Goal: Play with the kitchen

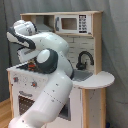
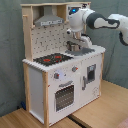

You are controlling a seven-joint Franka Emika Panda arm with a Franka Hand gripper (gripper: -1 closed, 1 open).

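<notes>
A: Start at your gripper (image 2: 75, 45). In the second exterior view it hangs at the middle of the frame's upper half, pointing down over the sink (image 2: 80, 50) end of the counter. What are the fingers doing?

B: You cannot tell. The tip is a dark shape against the sink and the fingers don't separate out. In the first exterior view the arm (image 1: 50, 85) itself blocks the gripper; you see only its white links filling the left and centre.

A: And the kitchen (image 2: 60, 75)?

B: It fills the centre of the second exterior view, standing on a wood floor (image 2: 100, 115) before a grey curtain (image 2: 10, 50). Your kitchen is white with light-wood edges. The back is a white pegboard (image 2: 50, 40) under a grey hood (image 2: 49, 20). The black stovetop (image 2: 52, 59) with red rings sits left of the sink. Below it there's an oven door (image 2: 64, 95) with a window, knobs (image 2: 65, 74) above it, and a second small door (image 2: 90, 74) to the right.

A: Anything more from the other side?

B: In the first exterior view a black faucet (image 1: 82, 59) curves up at centre right over a rounded white shelf (image 1: 97, 80), and a toy microwave (image 1: 74, 23) sits in the upper cabinet.
</notes>
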